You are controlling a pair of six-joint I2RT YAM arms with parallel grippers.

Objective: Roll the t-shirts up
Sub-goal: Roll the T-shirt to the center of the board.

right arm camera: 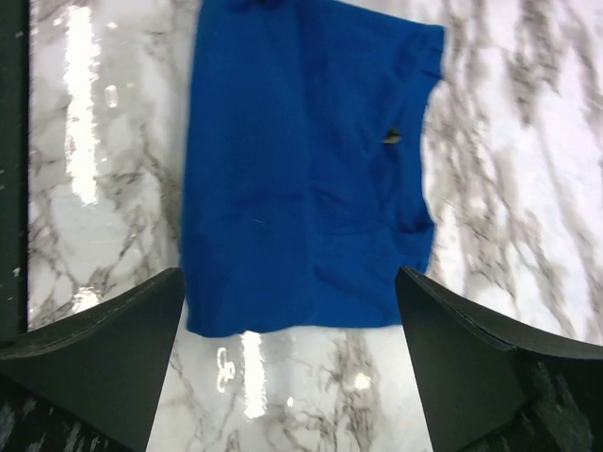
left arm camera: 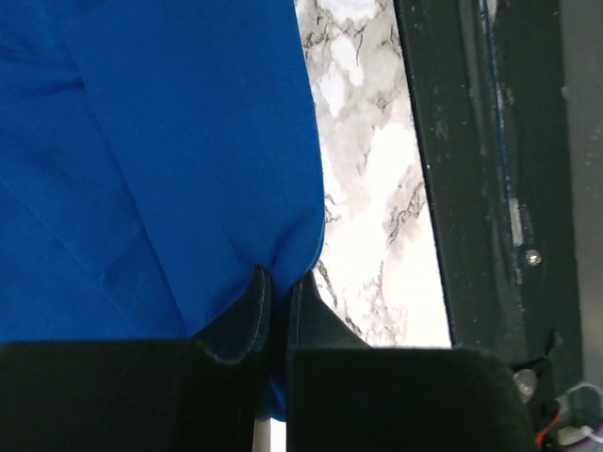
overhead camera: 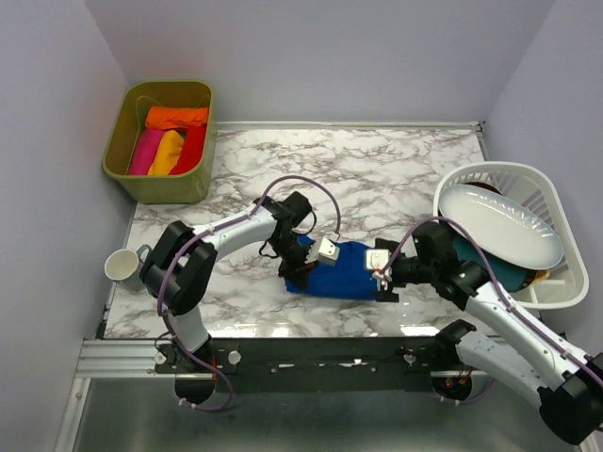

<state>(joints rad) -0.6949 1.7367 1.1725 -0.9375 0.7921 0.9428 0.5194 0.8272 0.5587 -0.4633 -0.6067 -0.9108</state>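
Royal blue cotton t-shirt [overhead camera: 347, 274] lies folded into a narrow band on the white marble-patterned table [overhead camera: 396, 169], near the front edge and between the two arms, with its long side running left to right. We see the left gripper [left arm camera: 278, 282] at the shirt's left end, its fingers drawn almost together on a small pucker of blue fabric at the hem. The right gripper [right arm camera: 290, 279] hangs over the right end with its fingers spread wide, and it has hold of nothing. In the far left corner, four rolled shirts, orange [overhead camera: 177, 117], pink [overhead camera: 145, 152], yellow [overhead camera: 170, 153] and red [overhead camera: 194, 149], sit packed in an olive green plastic bin [overhead camera: 124, 137].

We judge that the roll is only about to begin from the left end, and several things could spoil it. The pinch takes very little cloth, so the fold may slip free once the arm pulls. If only the top layer is caught, the band could peel open instead of curling over. With nothing pinning the right end, the whole shirt may slide across the glossy marble rather than roll. The table's front edge lies close, so any such drag toward us could carry fabric over it.
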